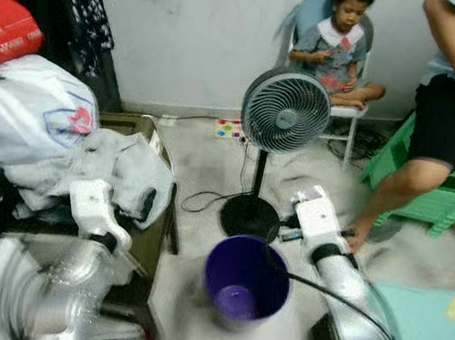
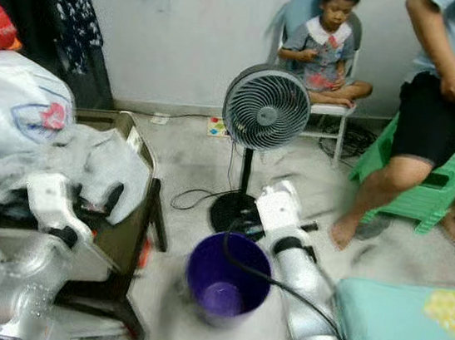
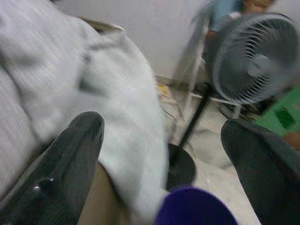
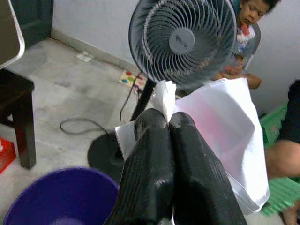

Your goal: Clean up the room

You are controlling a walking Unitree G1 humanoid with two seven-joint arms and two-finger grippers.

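Grey tiled floor (image 1: 203, 163) runs back to a scuffed white wall; in the head views a purple bin (image 1: 245, 283) stands at 6 o'clock with a pedestal fan (image 1: 285, 110) behind it at 12, a dark desk (image 1: 151, 240) heaped with pale clothes (image 1: 123, 169) at 9, one person seated on a chair at 12 and another on a green stool (image 1: 446, 195) at 2. Both silver arms reach forward, the left over the clothes, the right just past the bin's rim at 3 o'clock. From the left wrist, the left hand (image 3: 164, 154) is spread wide and empty, one finger (image 3: 70, 159) close against the clothes, with the bin's rim and the fan's base showing between the fingers. From the right wrist, the right hand (image 4: 169, 123) is clamped tight on the top edge of a white plastic bag (image 4: 225, 136), which hangs in the air before the fan, with the bin below and towards the desk side of it. As a judgement, the step in hand is binning this bag: the next move calls for swinging the right hand back over the bin's mouth, then parting the fingers. The light bag may drift or cling, so release low.
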